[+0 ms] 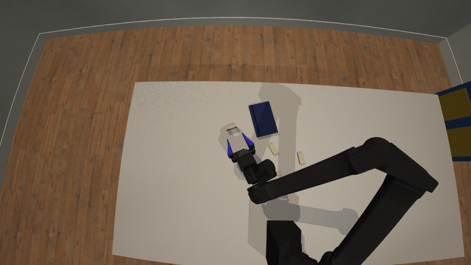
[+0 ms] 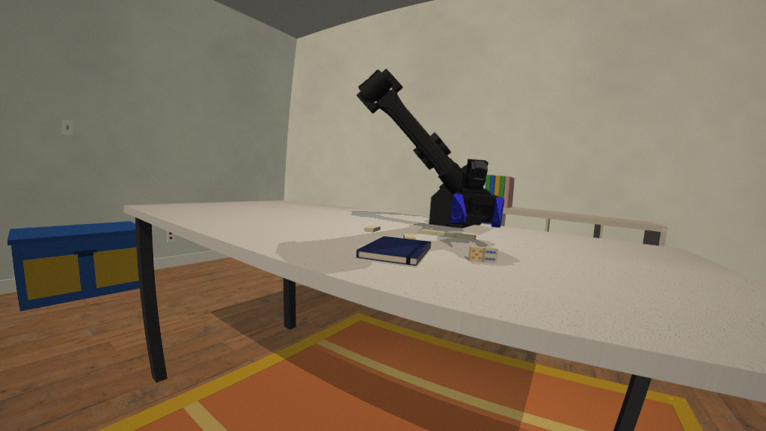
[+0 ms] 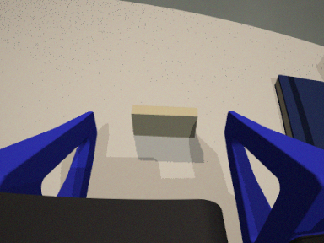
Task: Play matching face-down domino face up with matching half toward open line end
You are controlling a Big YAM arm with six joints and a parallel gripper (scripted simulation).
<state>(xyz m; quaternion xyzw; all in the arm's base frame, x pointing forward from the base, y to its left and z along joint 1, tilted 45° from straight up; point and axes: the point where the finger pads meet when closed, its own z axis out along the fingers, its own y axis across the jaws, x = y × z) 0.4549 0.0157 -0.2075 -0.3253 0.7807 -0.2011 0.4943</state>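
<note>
A cream domino (image 1: pixel 232 127) stands on its long edge on the white table. Its pip face, with orange and blue pips, shows in the exterior view (image 2: pixel 483 254). Its blank back faces the wrist camera (image 3: pixel 164 124). My gripper (image 1: pixel 235 137) is open and empty, a short way behind the domino, with the fingertips clear of it; it also shows in the exterior view (image 2: pixel 476 219) and the wrist view (image 3: pixel 160 117). Two face-down dominoes (image 1: pixel 272 148) (image 1: pixel 300 157) lie to the right. The line (image 2: pixel 441 232) is mostly hidden under my arm.
A dark blue book (image 1: pixel 262 119) lies flat just right of the standing domino; it also shows in the wrist view (image 3: pixel 304 106). A blue and yellow cabinet (image 1: pixel 456 120) stands beyond the table's right edge.
</note>
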